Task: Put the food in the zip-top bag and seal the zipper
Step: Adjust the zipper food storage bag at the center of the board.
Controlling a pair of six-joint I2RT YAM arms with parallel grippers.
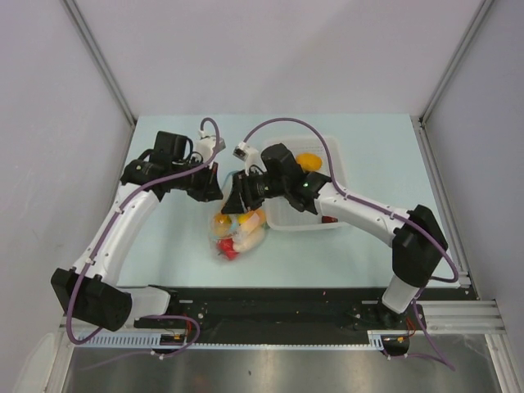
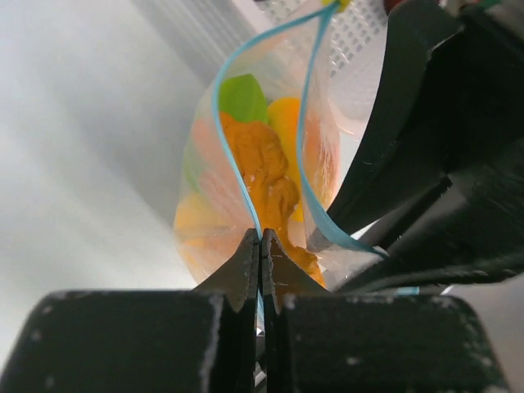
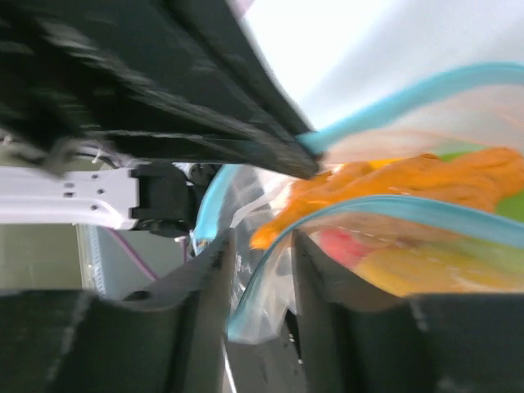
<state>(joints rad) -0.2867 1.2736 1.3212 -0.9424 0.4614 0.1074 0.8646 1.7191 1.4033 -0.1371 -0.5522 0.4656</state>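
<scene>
At the centre of the teal table [image 1: 377,147], the zip-top bag [image 1: 237,239] lies holding most of the food [image 2: 262,176]. The left gripper [image 2: 260,246], at its eleven o'clock, is pinched on the zipper [image 2: 221,139]. The right gripper [image 3: 260,250] stands part-open astride the other lip, clamping nothing. Loading seems nearly done: an orange piece [image 1: 309,161] waits in the white basket [image 1: 295,223] at two o'clock, needing the mouth held wide. Grey walls [image 1: 49,123] enclose the table.

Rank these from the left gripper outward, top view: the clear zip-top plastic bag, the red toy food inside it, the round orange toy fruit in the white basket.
1. The clear zip-top plastic bag: pinched in the left gripper's fingers.
2. The red toy food: at the bag's near end.
3. The round orange toy fruit: off right, in the white plastic basket.
</scene>
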